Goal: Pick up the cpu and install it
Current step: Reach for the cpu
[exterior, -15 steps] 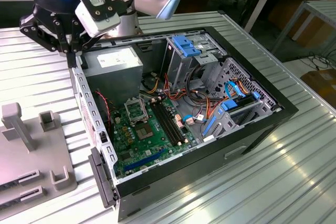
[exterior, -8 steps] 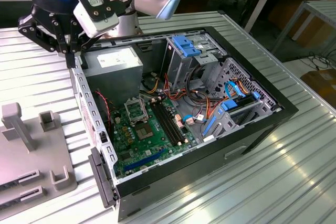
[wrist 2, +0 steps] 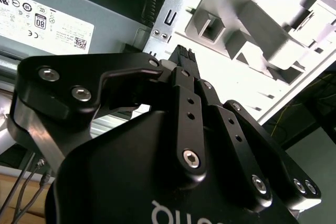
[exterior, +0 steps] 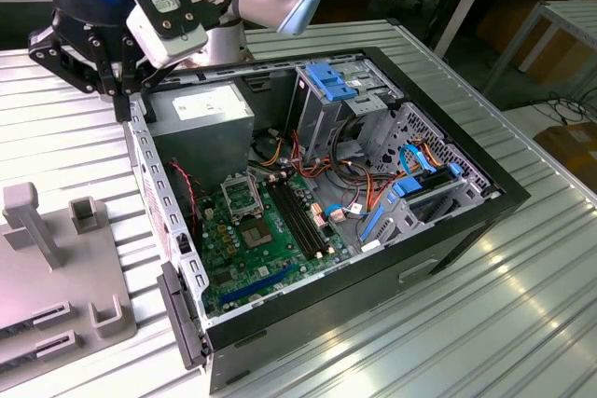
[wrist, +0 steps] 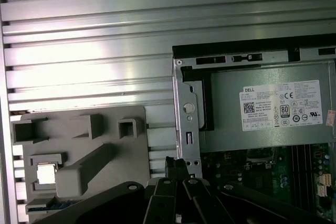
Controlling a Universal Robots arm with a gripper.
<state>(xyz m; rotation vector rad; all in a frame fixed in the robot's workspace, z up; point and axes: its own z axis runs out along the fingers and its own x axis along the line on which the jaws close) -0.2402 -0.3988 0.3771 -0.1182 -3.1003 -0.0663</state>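
Note:
The cpu (wrist: pixel 46 174) is a small silvery square lying flat in a recess of the grey fixture (wrist: pixel 84 150), seen in the first wrist view. My gripper (exterior: pixel 121 104) hangs above the side wall of the open computer case (exterior: pixel 485 195), next to the power supply (exterior: pixel 201 114), between the fixture (exterior: pixel 56 267) and the green motherboard (exterior: pixel 270 258). Its fingertips (wrist: pixel 176 165) are closed together with nothing between them, well apart from the cpu. The metal-framed socket (exterior: pixel 241 198) sits on the motherboard with a dark centre.
Drive cages with blue clips (exterior: pixel 331 81) and bundles of cables (exterior: pixel 373 188) fill the case on the exterior view's right. The fixture carries upright posts (exterior: pixel 23 221) and slots. Ribbed metal tabletop (exterior: pixel 466 333) surrounds the case.

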